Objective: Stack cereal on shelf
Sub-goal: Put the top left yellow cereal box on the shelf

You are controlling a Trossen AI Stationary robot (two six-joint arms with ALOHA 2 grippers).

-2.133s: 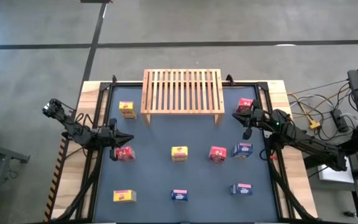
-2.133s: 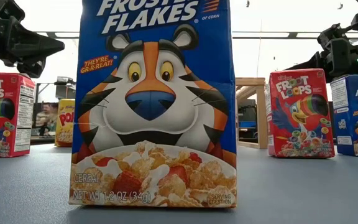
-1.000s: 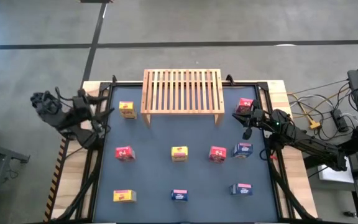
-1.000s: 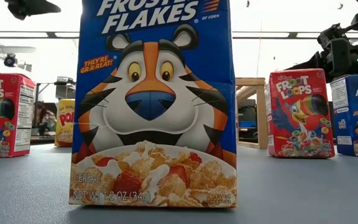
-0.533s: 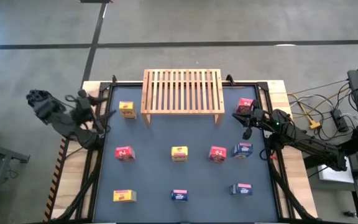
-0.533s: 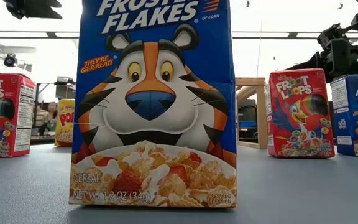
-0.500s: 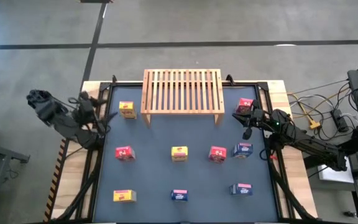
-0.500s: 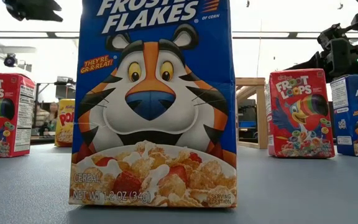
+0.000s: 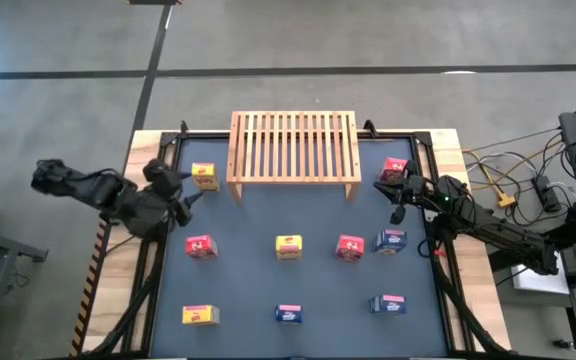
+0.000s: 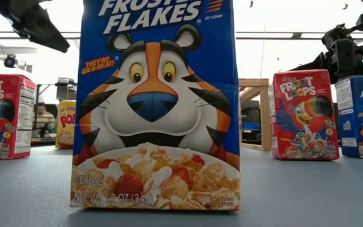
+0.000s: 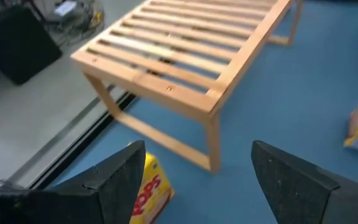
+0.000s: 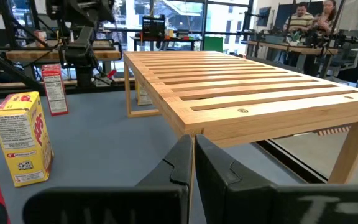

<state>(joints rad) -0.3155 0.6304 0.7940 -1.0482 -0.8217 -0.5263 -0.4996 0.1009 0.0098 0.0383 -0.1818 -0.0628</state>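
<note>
Wooden shelf: one slatted rack point(image 9: 294, 145) at 12 o'clock on the dark table point(image 9: 238, 290); nothing rests on its slats.
Cereal count: nine boxes, all on the table surface.
Yellow (3): one point(image 9: 204, 176) at 10 o'clock just beside the rack's left leg; one point(image 9: 288, 246) at table centre; one point(image 9: 200, 316) at 7 o'clock.
Red (3): one point(image 9: 200, 246) at 9 o'clock; one point(image 9: 350, 247) just right of centre; one point(image 9: 394, 168) at 2 o'clock beside the rack's right leg.
Blue (3): one point(image 9: 390, 241) at 3 o'clock, near the red one; one point(image 9: 288, 314) at 6 o'clock; one point(image 9: 389, 304) at 5 o'clock.
Left gripper point(image 9: 180, 189): above the table's left edge at 10 o'clock, near the yellow box by the rack leg; fingers spread wide, nothing between them. Left wrist view shows that box point(image 11: 151, 186) just beside one finger point(image 11: 120, 180), rack point(image 11: 185, 50) ahead.
Right gripper point(image 9: 386, 185): at 2 o'clock, just beside the red box near the rack's right leg; fingers point(image 12: 176, 165) pressed together, empty.
Low view: blue box point(image 10: 156, 104) upright, filling the foreground; red boxes point(image 10: 304, 113) and point(image 10: 2, 116) upright behind it.
Background: people point(image 12: 316, 25) in the room beyond the table, right wrist view.
</note>
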